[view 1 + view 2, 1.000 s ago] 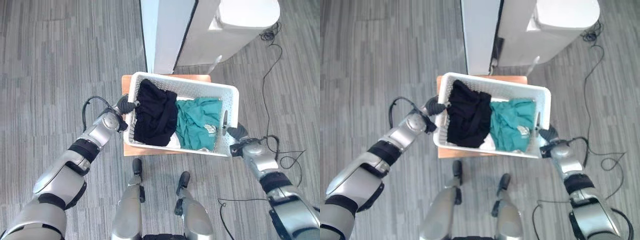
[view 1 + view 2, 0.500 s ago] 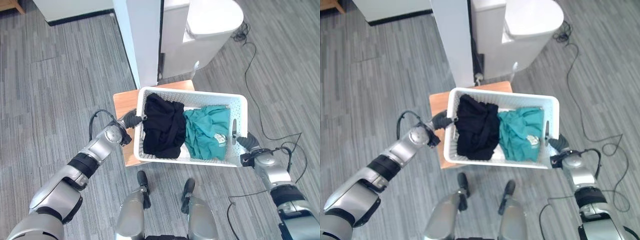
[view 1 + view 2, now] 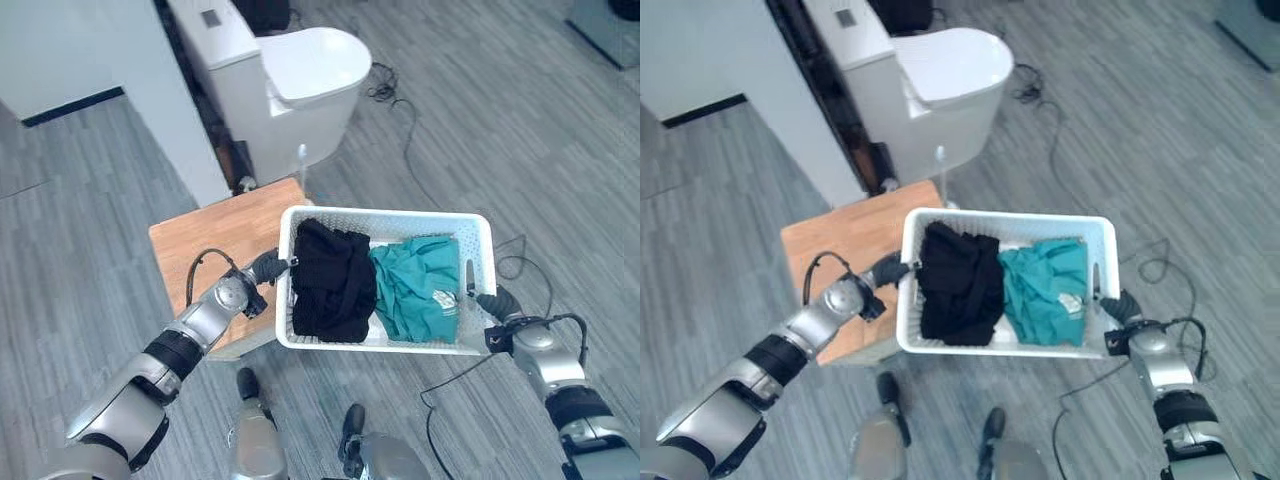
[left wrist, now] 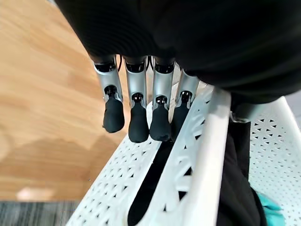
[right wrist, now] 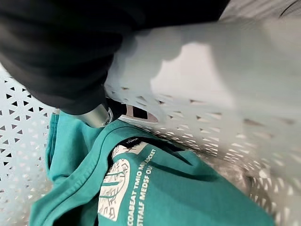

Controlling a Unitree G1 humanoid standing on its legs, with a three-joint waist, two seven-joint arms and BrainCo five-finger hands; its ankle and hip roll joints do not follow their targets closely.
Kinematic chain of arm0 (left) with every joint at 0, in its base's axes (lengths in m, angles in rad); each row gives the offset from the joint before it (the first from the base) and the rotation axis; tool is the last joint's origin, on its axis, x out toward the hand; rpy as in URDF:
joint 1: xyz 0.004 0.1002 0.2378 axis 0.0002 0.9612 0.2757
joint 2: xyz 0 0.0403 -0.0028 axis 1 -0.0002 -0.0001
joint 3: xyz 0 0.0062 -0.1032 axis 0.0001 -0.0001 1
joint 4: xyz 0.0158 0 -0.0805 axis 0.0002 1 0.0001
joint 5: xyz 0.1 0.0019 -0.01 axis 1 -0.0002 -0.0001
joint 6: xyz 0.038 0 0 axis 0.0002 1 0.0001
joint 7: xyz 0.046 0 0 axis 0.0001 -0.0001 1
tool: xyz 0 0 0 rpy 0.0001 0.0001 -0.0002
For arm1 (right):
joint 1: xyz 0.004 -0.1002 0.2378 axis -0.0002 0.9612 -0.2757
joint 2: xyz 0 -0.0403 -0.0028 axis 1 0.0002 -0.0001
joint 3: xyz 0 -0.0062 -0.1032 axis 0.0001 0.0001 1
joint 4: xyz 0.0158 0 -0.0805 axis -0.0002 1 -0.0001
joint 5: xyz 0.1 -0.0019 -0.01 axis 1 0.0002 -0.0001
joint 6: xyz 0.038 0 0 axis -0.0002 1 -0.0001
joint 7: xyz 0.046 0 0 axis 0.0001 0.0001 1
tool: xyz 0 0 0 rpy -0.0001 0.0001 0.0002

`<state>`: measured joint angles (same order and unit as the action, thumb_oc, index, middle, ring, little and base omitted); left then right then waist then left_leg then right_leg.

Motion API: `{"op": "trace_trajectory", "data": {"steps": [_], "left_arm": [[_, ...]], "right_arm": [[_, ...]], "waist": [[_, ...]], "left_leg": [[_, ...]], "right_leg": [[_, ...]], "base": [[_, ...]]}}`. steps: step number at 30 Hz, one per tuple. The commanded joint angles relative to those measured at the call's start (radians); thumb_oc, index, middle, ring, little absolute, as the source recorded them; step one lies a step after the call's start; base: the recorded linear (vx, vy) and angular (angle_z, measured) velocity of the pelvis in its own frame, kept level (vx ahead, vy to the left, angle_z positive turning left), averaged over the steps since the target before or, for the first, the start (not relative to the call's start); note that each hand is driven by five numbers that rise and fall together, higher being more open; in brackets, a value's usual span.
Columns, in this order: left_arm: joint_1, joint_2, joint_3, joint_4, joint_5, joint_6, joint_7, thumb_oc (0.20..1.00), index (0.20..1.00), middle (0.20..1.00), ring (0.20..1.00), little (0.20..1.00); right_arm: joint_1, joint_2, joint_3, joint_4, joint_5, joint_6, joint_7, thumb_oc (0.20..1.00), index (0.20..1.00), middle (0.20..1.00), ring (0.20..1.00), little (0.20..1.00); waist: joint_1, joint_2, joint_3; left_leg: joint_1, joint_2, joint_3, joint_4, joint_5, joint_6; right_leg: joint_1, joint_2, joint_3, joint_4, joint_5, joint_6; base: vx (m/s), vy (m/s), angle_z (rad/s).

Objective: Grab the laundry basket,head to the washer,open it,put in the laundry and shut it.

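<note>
**Colleague:** What are you seeing on the feed?

**Me:** I'm looking down at the white perforated plastic laundry basket (image 3: 385, 225). It is being held between both arms, just off the corner of a low wooden table (image 3: 215, 230). Only its left end is overlapping the tabletop in the head views.

**Colleague:** What is lying in it?

**Me:** A crumpled black garment (image 3: 332, 280) is filling the left half, and a teal printed T-shirt (image 3: 415, 285) is lying beside it on the right, the two touching.

**Colleague:** How is the left hand (image 3: 263, 268) doing?

**Me:** I'm watching it in its wrist view: the fingers (image 4: 138, 123) are curling down over the outside of the basket's left wall just below the rim, and the thumb is showing over the rim, on the inside of the wall. So it is clasping that end of the basket.

**Colleague:** And the right hand (image 3: 492, 303)?

**Me:** It is sitting against the basket's right end wall by the handle slot. In its wrist view the thumb is reaching over the rim and down the inside of the wall just above the teal shirt, so I'm reading it as hooked over that wall and gripping it.

**Colleague:** Anything else around?

**Me:** A white toilet with its lid closed (image 3: 300, 75) is standing beyond the table, next to a white wall panel (image 3: 120, 95), on grey plank flooring (image 3: 520, 130).
</note>
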<state>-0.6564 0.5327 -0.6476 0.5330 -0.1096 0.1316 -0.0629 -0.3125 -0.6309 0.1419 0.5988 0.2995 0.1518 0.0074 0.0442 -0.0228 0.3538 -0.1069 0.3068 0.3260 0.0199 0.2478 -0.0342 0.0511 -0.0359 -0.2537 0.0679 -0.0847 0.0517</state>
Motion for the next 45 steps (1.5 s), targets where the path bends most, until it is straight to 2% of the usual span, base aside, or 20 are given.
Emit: {"op": "trace_trajectory", "data": {"steps": [1, 3, 4, 8, 10, 12, 14, 16, 17, 18, 20, 22, 24, 28, 30, 31, 34, 36, 42, 45], "left_arm": [[-0.108, 0.014, 0.077, 0.171, -0.023, -0.037, 0.052, 0.200, 0.200, 0.200, 0.200, 0.200], [-0.125, 0.008, 0.071, 0.172, -0.016, -0.038, 0.052, 0.200, 0.200, 0.200, 0.200, 0.200], [-0.126, 0.007, 0.071, 0.172, -0.016, -0.038, 0.052, 0.200, 0.200, 0.200, 0.200, 0.200], [-0.156, -0.012, 0.057, 0.190, -0.018, -0.045, 0.064, 0.200, 0.200, 0.200, 0.200, 0.200], [-0.151, -0.015, 0.061, 0.193, -0.021, -0.050, 0.068, 0.200, 0.200, 0.200, 0.200, 0.200], [-0.147, -0.018, 0.068, 0.194, -0.025, -0.056, 0.068, 0.200, 0.200, 0.200, 0.200, 0.200], [-0.152, -0.025, 0.064, 0.195, -0.020, -0.060, 0.067, 0.200, 0.200, 0.200, 0.200, 0.200], [-0.156, -0.022, 0.061, 0.194, -0.020, -0.066, 0.066, 0.200, 0.200, 0.200, 0.200, 0.200], [-0.157, -0.011, 0.068, 0.193, -0.029, -0.070, 0.066, 0.200, 0.200, 0.200, 0.200, 0.200], [-0.157, -0.010, 0.069, 0.194, -0.029, -0.070, 0.066, 0.200, 0.200, 0.200, 0.200, 0.200], [-0.136, 0.010, 0.089, 0.188, -0.028, -0.069, 0.065, 0.200, 0.200, 0.200, 0.200, 0.200], [-0.113, 0.028, 0.098, 0.179, -0.023, -0.062, 0.062, 0.200, 0.200, 0.200, 0.200, 0.200], [-0.107, 0.037, 0.104, 0.167, -0.025, -0.058, 0.060, 0.200, 0.200, 0.200, 0.200, 0.200], [-0.115, 0.031, 0.105, 0.176, -0.014, -0.055, 0.059, 0.200, 0.200, 0.200, 0.200, 0.200], [-0.124, 0.023, 0.102, 0.180, -0.002, -0.055, 0.057, 0.200, 0.200, 0.200, 0.200, 0.200], [-0.124, 0.023, 0.102, 0.180, -0.002, -0.055, 0.057, 0.200, 0.200, 0.200, 0.200, 0.200], [-0.121, 0.009, 0.105, 0.176, -0.009, -0.057, 0.062, 0.200, 0.200, 0.200, 0.200, 0.200], [-0.127, 0.003, 0.102, 0.175, -0.006, -0.057, 0.062, 0.200, 0.200, 0.200, 0.200, 0.200], [-0.157, -0.009, 0.086, 0.181, -0.007, -0.054, 0.071, 0.200, 0.200, 0.200, 0.200, 0.200], [-0.182, -0.009, 0.075, 0.192, -0.010, -0.048, 0.076, 0.200, 0.200, 0.200, 0.200, 0.200]], "right_arm": [[0.031, -0.160, -0.092, -0.009, 0.068, -0.057, -0.021, 0.200, 0.200, 0.200, 0.200, 0.200], [0.054, -0.170, -0.110, -0.034, 0.081, -0.057, -0.017, 0.200, 0.200, 0.200, 0.200, 0.200], [0.055, -0.170, -0.111, -0.035, 0.081, -0.056, -0.017, 0.200, 0.200, 0.200, 0.200, 0.200], [0.052, -0.176, -0.112, -0.016, 0.105, -0.061, -0.012, 0.200, 0.200, 0.200, 0.200, 0.200], [0.049, -0.173, -0.113, -0.009, 0.113, -0.063, -0.003, 0.200, 0.200, 0.200, 0.200, 0.200], [0.056, -0.172, -0.120, -0.003, 0.119, -0.061, 0.008, 0.200, 0.200, 0.200, 0.200, 0.200], [0.070, -0.173, -0.158, 0.016, 0.131, -0.059, 0.001, 0.200, 0.200, 0.200, 0.200, 0.200], [0.055, -0.178, -0.163, 0.026, 0.128, -0.058, -0.001, 0.200, 0.200, 0.200, 0.200, 0.200], [0.030, -0.178, -0.163, 0.030, 0.117, -0.053, 0.004, 0.200, 0.200, 0.200, 0.200, 0.200], [0.029, -0.178, -0.162, 0.030, 0.117, -0.053, 0.003, 0.200, 0.200, 0.200, 0.200, 0.200], [0.001, -0.153, -0.147, 0.047, 0.105, -0.049, 0.006, 0.200, 0.200, 0.200, 0.200, 0.200], [-0.010, -0.127, -0.131, 0.045, 0.092, -0.045, 0.013, 0.200, 0.200, 0.200, 0.200, 0.200], [-0.002, -0.111, -0.127, 0.033, 0.080, -0.042, 0.018, 0.200, 0.200, 0.200, 0.200, 0.200], [0.011, -0.104, -0.130, 0.017, 0.072, -0.044, 0.021, 0.200, 0.200, 0.200, 0.200, 0.200], [0.028, -0.099, -0.137, 0.011, 0.078, -0.047, 0.020, 0.200, 0.200, 0.200, 0.200, 0.200], [0.028, -0.099, -0.137, 0.011, 0.078, -0.047, 0.020, 0.200, 0.200, 0.200, 0.200, 0.200], [0.036, -0.097, -0.132, 0.004, 0.091, -0.053, 0.013, 0.200, 0.200, 0.200, 0.200, 0.200], [0.045, -0.096, -0.135, -0.004, 0.095, -0.055, 0.011, 0.200, 0.200, 0.200, 0.200, 0.200], [0.091, -0.105, -0.163, -0.066, 0.101, -0.062, -0.006, 0.200, 0.200, 0.200, 0.200, 0.200], [0.126, -0.106, -0.173, -0.123, 0.106, -0.065, -0.010, 0.200, 0.200, 0.200, 0.200, 0.200]], "waist": [[0.029, 0.021, -0.060], [0.017, 0.010, -0.055], [0.018, 0.011, -0.056], [0.008, -0.024, -0.049], [0.007, -0.027, -0.052], [-0.012, -0.013, -0.063], [-0.041, 0.008, -0.082], [-0.049, 0.012, -0.084], [-0.053, 0.013, -0.082], [-0.050, 0.013, -0.083], [-0.024, 0.017, -0.073], [-0.001, 0.025, -0.072], [-0.003, 0.025, -0.075], [0.000, 0.016, -0.088], [0.023, -0.007, -0.107], [0.023, -0.007, -0.107], [0.034, -0.018, -0.102], [0.031, -0.019, -0.101], [0.016, -0.018, -0.096], [0.003, -0.017, -0.090]], "left_leg": [[-0.142, -0.064, -0.123, -0.036, -0.004, -0.082], [-0.137, -0.096, -0.173, 0.026, -0.044, -0.074], [-0.141, -0.094, -0.174, 0.027, -0.043, -0.073], [-0.102, -0.200, -0.294, 0.203, -0.221, -0.038], [-0.086, -0.252, -0.350, 0.269, -0.291, -0.024], [-0.030, -0.277, -0.369, 0.235, -0.337, -0.013], [0.013, -0.284, -0.340, 0.147, -0.344, -0.001], [0.019, -0.301, -0.324, 0.114, -0.349, 0.010], [0.016, -0.316, -0.277, 0.093, -0.351, 0.029], [0.017, -0.316, -0.272, 0.091, -0.351, 0.030], [0.022, -0.304, -0.213, 0.079, -0.346, 0.041], [0.028, -0.284, -0.171, 0.075, -0.341, 0.044], [0.031, -0.279, -0.156, 0.076, -0.333, 0.051], [0.020, -0.282, -0.163, 0.088, -0.327, 0.060], [-0.001, -0.285, -0.174, 0.101, -0.317, 0.050], [-0.001, -0.285, -0.174, 0.101, -0.317, 0.050], [-0.027, -0.254, -0.181, 0.104, -0.285, 0.019], [-0.024, -0.242, -0.193, 0.088, -0.266, 0.006], [-0.025, -0.219, -0.227, 0.055, -0.218, -0.020], [-0.026, -0.177, -0.240, 0.067, -0.194, -0.045]], "right_leg": [[0.010, -0.010, -0.014, 0.005, -0.047, 0.037], [-0.003, -0.015, -0.002, -0.005, -0.020, 0.033], [-0.005, -0.013, -0.002, -0.007, -0.017, 0.032], [-0.047, -0.036, 0.050, -0.007, 0.032, 0.033], [-0.064, -0.034, 0.081, -0.003, 0.045, 0.041], [-0.083, -0.025, 0.116, -0.002, 0.061, 0.051], [-0.125, -0.033, 0.146, -0.017, 0.106, 0.072], [-0.172, -0.051, 0.167, -0.019, 0.143, 0.090], [-0.221, -0.075, 0.190, -0.024, 0.185, 0.118], [-0.224, -0.074, 0.195, -0.023, 0.185, 0.119], [-0.256, -0.118, 0.112, 0.017, 0.190, 0.130], [-0.239, -0.165, 0.005, 0.058, 0.158, 0.122], [-0.223, -0.175, 0.012, 0.109, 0.127, 0.114], [-0.203, -0.149, 0.090, 0.169, 0.090, 0.111], [-0.128, -0.141, 0.092, 0.080, 0.072, 0.107], [-0.128, -0.141, 0.092, 0.080, 0.072, 0.106], [-0.098, -0.122, 0.060, -0.023, 0.095, 0.099], [-0.078, -0.112, 0.042, -0.045, 0.096, 0.093], [-0.059, -0.081, 0.017, -0.049, 0.069, 0.070], [-0.058, -0.051, 0.004, -0.018, 0.032, 0.045]], "base": [[-0.22, -0.124, -0.26], [-0.15, -0.082, -0.20], [-0.11, -0.032, -0.29], [-0.12, -0.004, -0.48], [-0.09, 0.052, -0.77], [-0.08, 0.138, -0.53], [-0.16, 0.291, -0.62], [-0.26, 0.359, -0.74], [-0.24, 0.313, -1.15], [-0.26, 0.318, -1.37], [-0.16, 0.104, -1.06], [-0.10, 0.022, -1.02], [-0.09, 0.019, -0.67], [-0.05, -0.024, -0.09], [-0.05, -0.172, -0.03], [-0.09, -0.243, -0.09], [-0.07, -0.198, -0.10], [-0.05, -0.215, 0.00], [-0.02, -0.154, 0.25], [-0.01, -0.228, 0.25]]}}
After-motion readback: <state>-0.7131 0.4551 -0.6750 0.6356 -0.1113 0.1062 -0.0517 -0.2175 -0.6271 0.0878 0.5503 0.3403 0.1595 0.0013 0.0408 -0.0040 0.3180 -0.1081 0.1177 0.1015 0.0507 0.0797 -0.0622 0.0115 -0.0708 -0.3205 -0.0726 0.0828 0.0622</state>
